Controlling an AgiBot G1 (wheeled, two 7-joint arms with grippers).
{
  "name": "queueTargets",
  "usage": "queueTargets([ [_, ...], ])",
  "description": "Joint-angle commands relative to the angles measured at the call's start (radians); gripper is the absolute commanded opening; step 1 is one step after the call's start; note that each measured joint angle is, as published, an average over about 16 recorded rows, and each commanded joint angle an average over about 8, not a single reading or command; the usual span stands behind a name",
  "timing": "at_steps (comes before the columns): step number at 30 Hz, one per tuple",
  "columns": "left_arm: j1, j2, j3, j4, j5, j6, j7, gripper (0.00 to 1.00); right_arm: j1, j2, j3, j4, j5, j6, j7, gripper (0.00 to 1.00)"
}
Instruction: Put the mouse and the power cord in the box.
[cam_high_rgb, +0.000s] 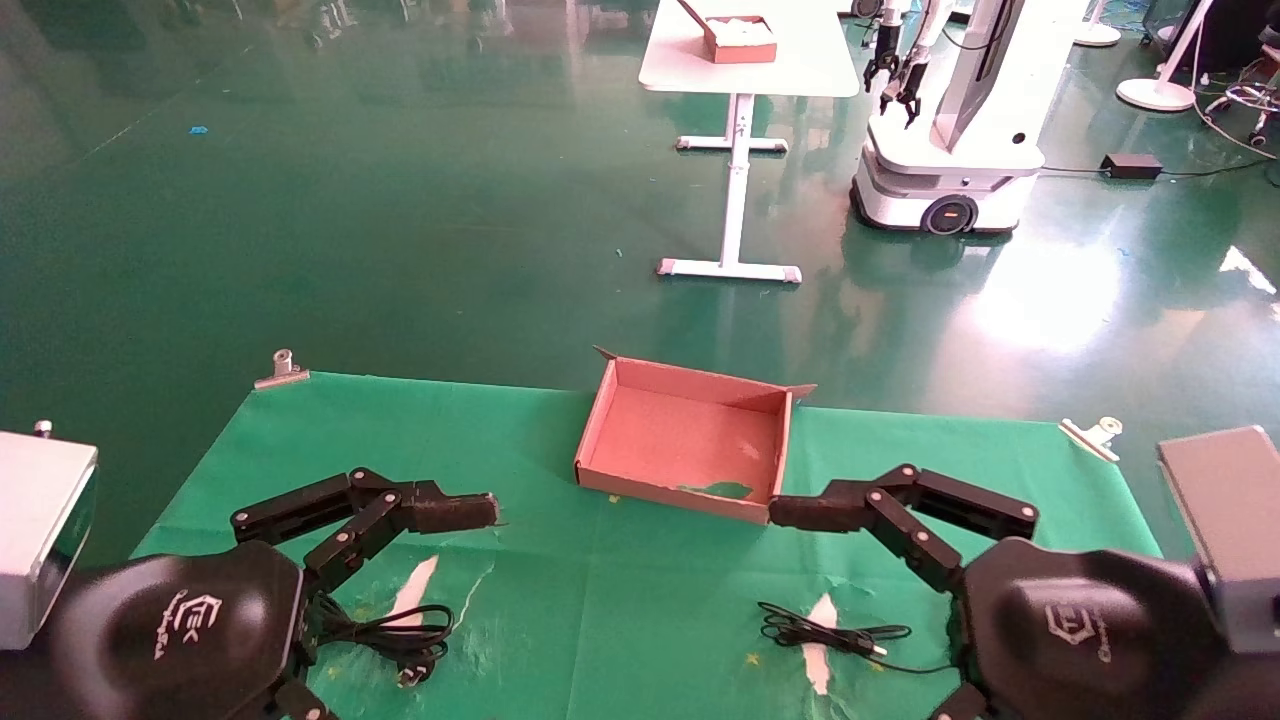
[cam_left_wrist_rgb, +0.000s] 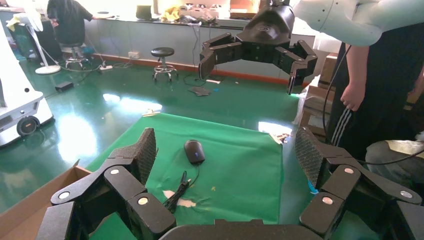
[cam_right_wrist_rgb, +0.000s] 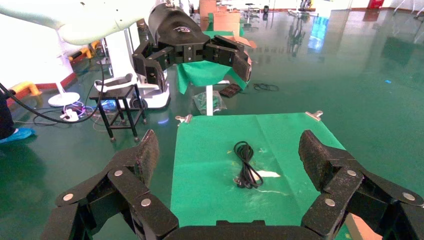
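Covering the table, a green cloth (cam_high_rgb: 640, 600); glossy green floor (cam_high_rgb: 400, 200); both hands spread.

You see the empty reddish-brown box (cam_high_rgb: 690, 437) at centre, the black mouse (cam_left_wrist_rgb: 194, 150) right, the coiled power cord (cam_high_rgb: 395, 638) left.

The left gripper (cam_high_rgb: 470, 511) and right gripper (cam_high_rgb: 795, 512) are matte black, with linked fingers (cam_left_wrist_rgb: 142, 152) studded with silver screws, textured pads, and pale logos, possibly lettering, on rounded housings.
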Motion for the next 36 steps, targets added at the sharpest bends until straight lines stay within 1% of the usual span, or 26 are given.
queueTargets([
  [1,0.000,0.000,0.000,0.000,0.000,0.000,0.000,1.00,0.000,0.000,0.000,0.000,0.000,0.000,0.000,1.00],
  [25,0.000,-0.004,-0.002,-0.003,0.003,0.004,0.001,1.00,0.000,0.000,0.000,0.000,-0.001,0.000,-0.001,1.00],
  [30,-0.018,-0.015,0.014,-0.003,0.050,0.015,0.014,1.00,0.003,0.003,-0.005,-0.008,-0.020,-0.006,-0.013,1.00],
  [36,-0.070,-0.019,0.058,0.031,0.157,0.051,0.047,1.00,0.018,0.007,-0.028,-0.053,-0.081,-0.030,-0.046,1.00],
])
